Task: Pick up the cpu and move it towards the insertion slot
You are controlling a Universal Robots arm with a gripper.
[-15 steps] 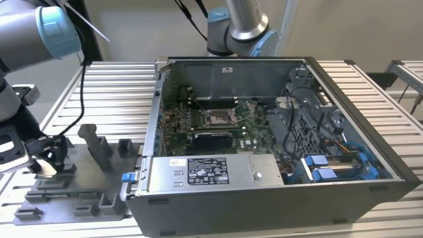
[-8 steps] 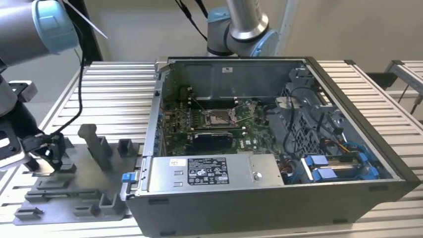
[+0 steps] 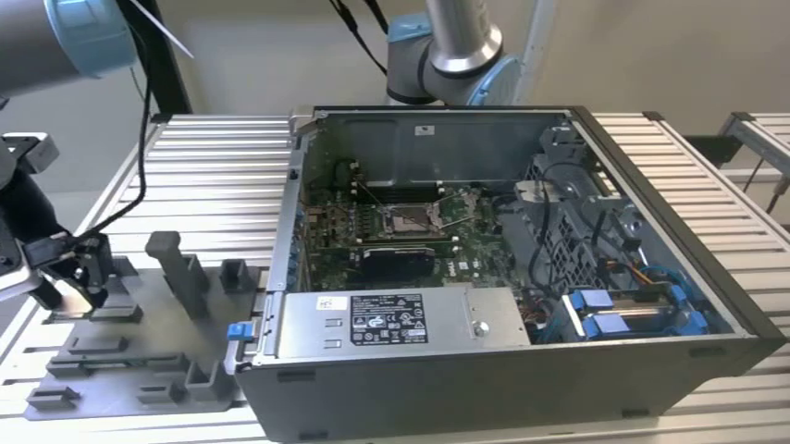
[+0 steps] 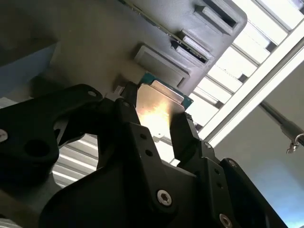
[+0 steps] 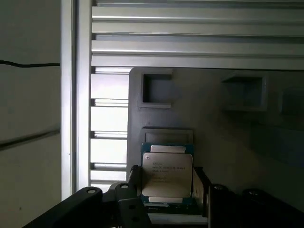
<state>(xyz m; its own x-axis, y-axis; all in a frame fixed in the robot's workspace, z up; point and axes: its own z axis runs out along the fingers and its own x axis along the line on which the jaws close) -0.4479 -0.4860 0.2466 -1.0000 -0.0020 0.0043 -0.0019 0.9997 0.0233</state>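
Observation:
The cpu [image 5: 167, 173] is a thin square chip with a pale metal face on a green-edged board, gripped by two opposite edges. In both wrist views my gripper [image 5: 167, 186] is shut on it, black fingers [image 4: 183, 133] on either side of the cpu [image 4: 159, 107]. It sits close over a shallow square recess [image 5: 167, 137] of the grey fixture plate [image 5: 218, 123]. In the exterior view my gripper [image 3: 77, 273] hangs over the fixture plate [image 3: 136, 365] at the far left. The insertion slot [image 3: 405, 219], a shiny square socket, lies on the motherboard inside the open computer case [image 3: 642, 365], well to the exterior view's right.
Grey upright blocks [image 3: 179, 268] stand on the fixture plate between my gripper and the case. Inside the case a silver power-supply box [image 3: 383, 324] sits at the front, with a black rectangular patch [image 3: 395, 264] just in front of the socket. Everything rests on a slatted aluminium table [image 3: 222, 166].

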